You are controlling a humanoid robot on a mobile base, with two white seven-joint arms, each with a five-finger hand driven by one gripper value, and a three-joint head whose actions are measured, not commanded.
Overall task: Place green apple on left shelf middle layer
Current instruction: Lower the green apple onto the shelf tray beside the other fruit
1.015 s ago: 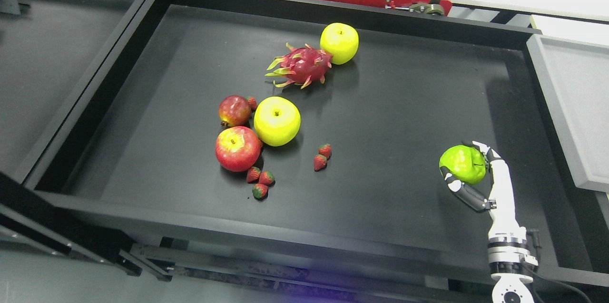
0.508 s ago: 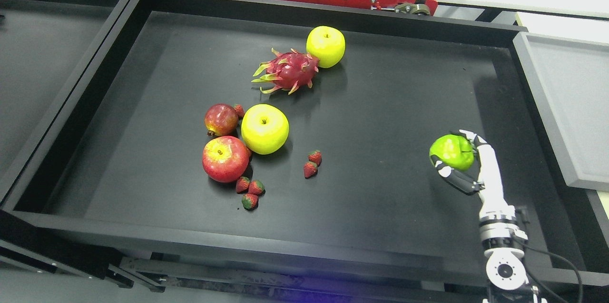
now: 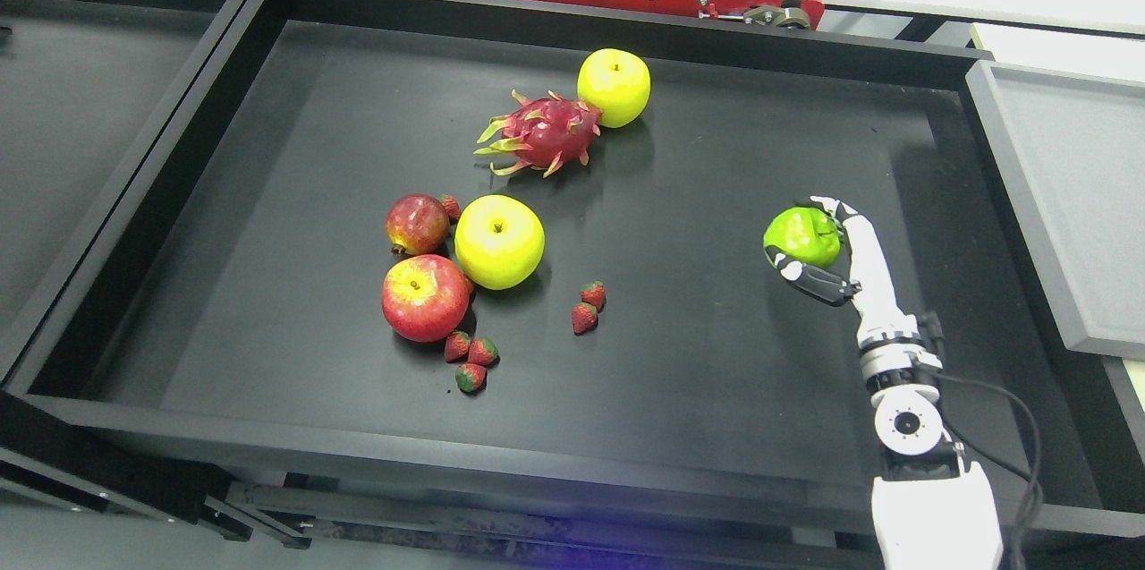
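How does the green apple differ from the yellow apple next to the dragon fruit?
The green apple is held in the right hand; the yellow apple rests free on the tray, touching the dragon fruit. The green apple looks smaller and darker green, the yellow apple paler yellow-green. Both are round.

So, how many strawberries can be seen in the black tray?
6. One strawberry between the dark red fruit and a yellow apple; three below the red apple; two mid-tray. Others may be hidden.
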